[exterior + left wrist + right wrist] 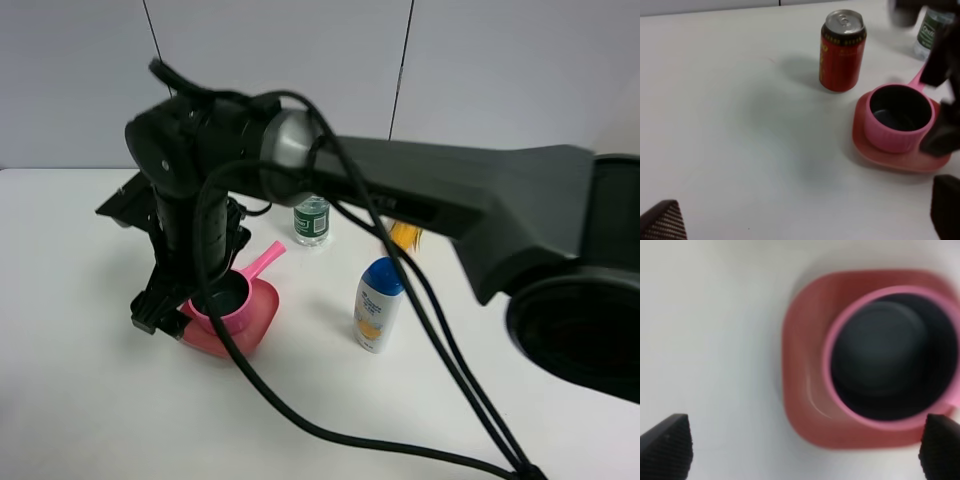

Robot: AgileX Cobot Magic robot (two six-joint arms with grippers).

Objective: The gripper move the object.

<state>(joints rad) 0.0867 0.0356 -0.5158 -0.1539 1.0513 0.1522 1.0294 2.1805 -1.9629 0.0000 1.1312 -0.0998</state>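
Right claw point(802, 447) over saucepan point(885, 355); can point(841, 50) beside.

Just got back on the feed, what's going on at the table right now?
The right gripper has reached across and hangs open over the pink saucepan, which sits on a pink plate. Its fingers have not closed on the pan. The left gripper is open too, off to the side, holding nothing. A red can, a green-labelled bottle and a white bottle stand nearby.
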